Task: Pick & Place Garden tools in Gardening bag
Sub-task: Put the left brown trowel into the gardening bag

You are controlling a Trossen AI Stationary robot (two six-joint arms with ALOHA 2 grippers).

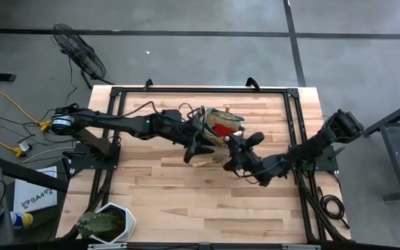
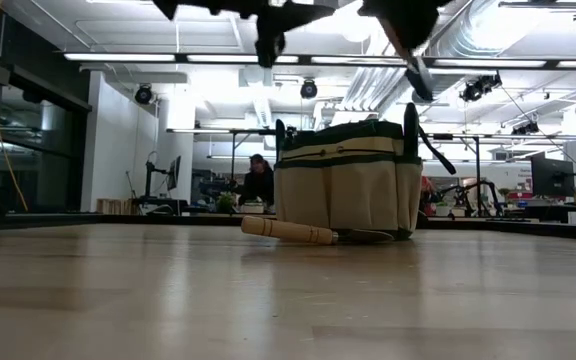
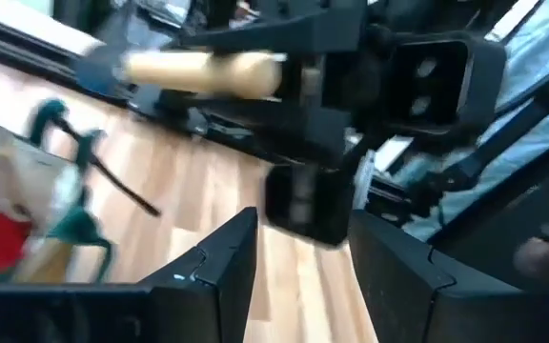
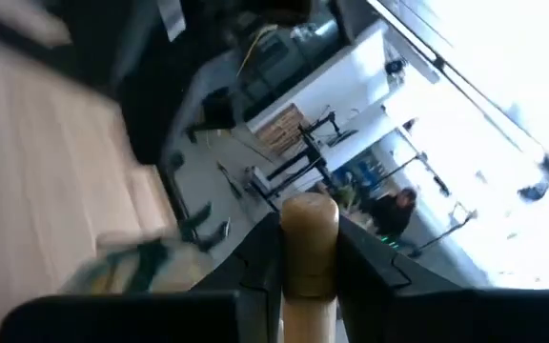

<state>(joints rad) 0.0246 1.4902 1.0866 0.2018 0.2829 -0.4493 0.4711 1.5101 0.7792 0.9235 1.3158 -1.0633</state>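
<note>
While pinching the pale wooden handle [image 4: 310,214] of a garden tool in the right gripper [image 4: 309,250], keep the clamp firm and hold the tool high, just beside the gardening bag [image 1: 222,123]; cannot tell whether trowel or rake, with the head hidden. Carry across until over the bag's open mouth, tip head-down, lower between the strap handles, and spread the fingers only once inside, clear of the red lump [image 1: 222,130] lying within. Keep the left gripper [image 3: 305,227], spread and empty just beside its partner, from crossing that path. Leave for later the wooden-handled trowel [image 2: 303,232] lying flat on the table [image 2: 268,300], right at the bag's foot. Cannot read any brand or label on bag or tools; print on a white box [image 1: 37,198] on the floor too small to make out.
</note>
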